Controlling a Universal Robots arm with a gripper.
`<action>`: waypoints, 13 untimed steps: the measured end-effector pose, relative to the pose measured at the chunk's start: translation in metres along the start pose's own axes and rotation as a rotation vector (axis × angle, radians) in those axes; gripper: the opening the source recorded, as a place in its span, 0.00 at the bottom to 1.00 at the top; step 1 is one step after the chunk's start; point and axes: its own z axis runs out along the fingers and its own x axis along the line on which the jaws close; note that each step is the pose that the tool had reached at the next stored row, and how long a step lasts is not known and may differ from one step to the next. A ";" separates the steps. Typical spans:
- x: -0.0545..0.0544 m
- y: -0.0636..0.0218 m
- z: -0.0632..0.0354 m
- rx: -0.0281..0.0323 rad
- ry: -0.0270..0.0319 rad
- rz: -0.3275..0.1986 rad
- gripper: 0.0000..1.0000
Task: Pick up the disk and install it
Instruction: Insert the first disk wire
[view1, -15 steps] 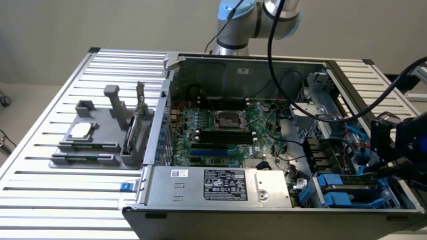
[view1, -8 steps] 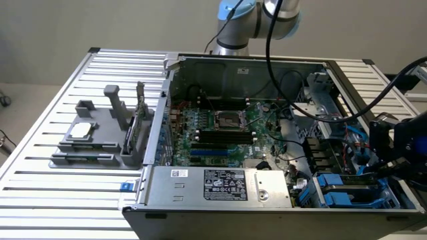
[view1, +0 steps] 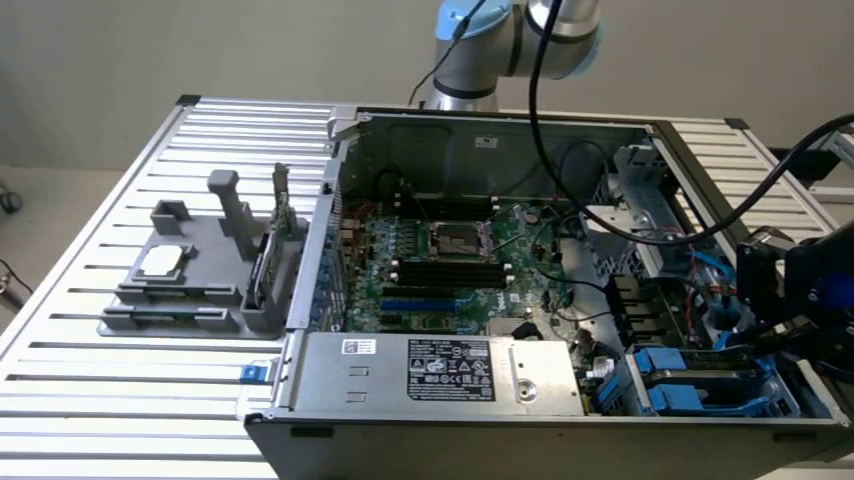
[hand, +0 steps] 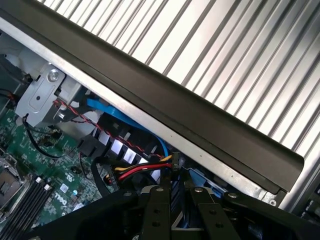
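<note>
The disk (view1: 703, 378), blue-framed, lies in the drive bay at the near corner of the open computer case (view1: 400, 375), on the exterior view's right; its top face is hard to make out. The pincer (view1: 785, 335) hangs just above it as a dark mass cut off by the picture's edge. It most likely grasps something. Black cables (view1: 694, 215) arc over the case, which stands on a slatted tabletop (view1: 80, 400).
</note>
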 end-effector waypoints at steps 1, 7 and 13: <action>0.000 -0.0001 0.0000 -0.0009 -0.0004 0.000 0.22; 0.001 -0.0021 0.0000 -0.0039 -0.0019 -0.001 0.16; 0.006 -0.0058 -0.0075 -0.0047 -0.0010 0.001 0.16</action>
